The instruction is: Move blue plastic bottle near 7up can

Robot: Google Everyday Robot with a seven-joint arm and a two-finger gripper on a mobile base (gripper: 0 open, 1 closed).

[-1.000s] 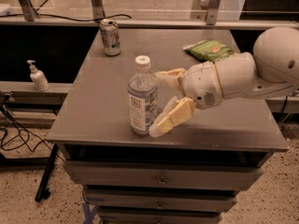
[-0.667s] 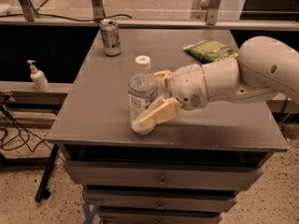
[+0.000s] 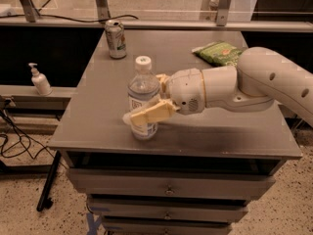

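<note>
Now the blue plastic bottle (image 3: 143, 89) is standing upright near the worktop's (image 3: 98, 106) front edge, about where it stood a second ago. The hand (image 3: 146, 101) has changed. Earlier it was waiting spread open just to the bottle's right, and now it is wrapping around the bottle. The near finger (image 3: 151, 114) is lying across the front of the label, low on the body, with its tip sticking out past the bottle's left side. The other finger is pressing in from behind, just below the shoulder. So the hand is clamping on the bottle. The white arm (image 3: 264, 80) is reaching in from the right, stretched low and nearly level over the worktop. The 7up can (image 3: 115, 38) is sitting well apart at the far left corner. A green snack bag (image 3: 220, 53) is lying at the far right.
</note>
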